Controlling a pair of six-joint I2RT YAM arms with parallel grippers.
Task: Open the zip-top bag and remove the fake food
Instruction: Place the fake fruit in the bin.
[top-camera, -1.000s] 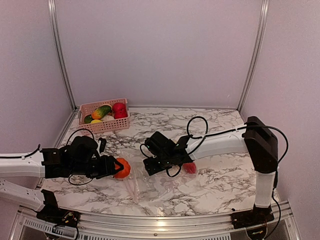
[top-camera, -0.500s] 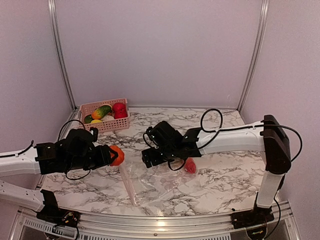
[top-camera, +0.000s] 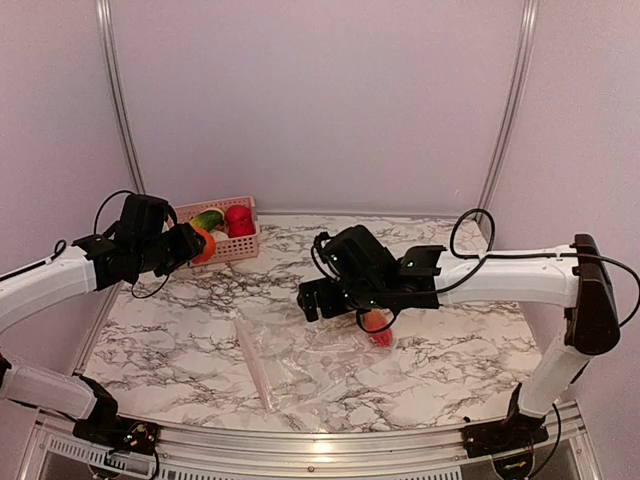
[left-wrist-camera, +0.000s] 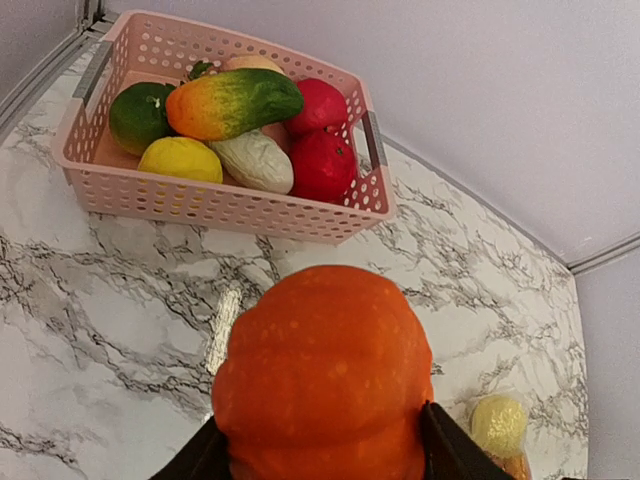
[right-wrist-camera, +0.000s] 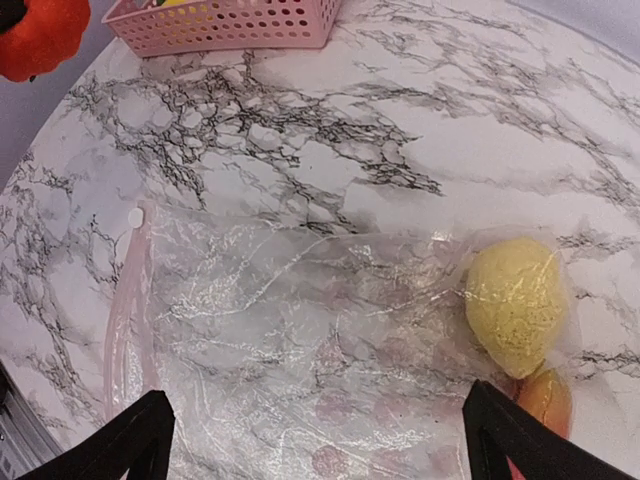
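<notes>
The orange pumpkin (left-wrist-camera: 320, 385) moves to the pink basket (top-camera: 232, 251); the right gripper (right-wrist-camera: 325, 440) opens.
The left gripper (left-wrist-camera: 325, 445), clamped on the pumpkin, now hangs just short of the basket instead of beside the zip-top bag (top-camera: 300, 362). The right gripper lifts off the bag, fingers spreading wide, and its elbow swings outward.

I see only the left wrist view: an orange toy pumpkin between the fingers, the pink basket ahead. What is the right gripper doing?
Observer: The right gripper hangs open over the zip-top bag, holding nothing.
Operator: Does the bag hold any food?
Observer: Yes, a yellow fruit and an orange-red piece, at one end.
Operator: Where is the zip strip?
Observer: The zip strip is at the opposite end, toward the left arm.
</notes>
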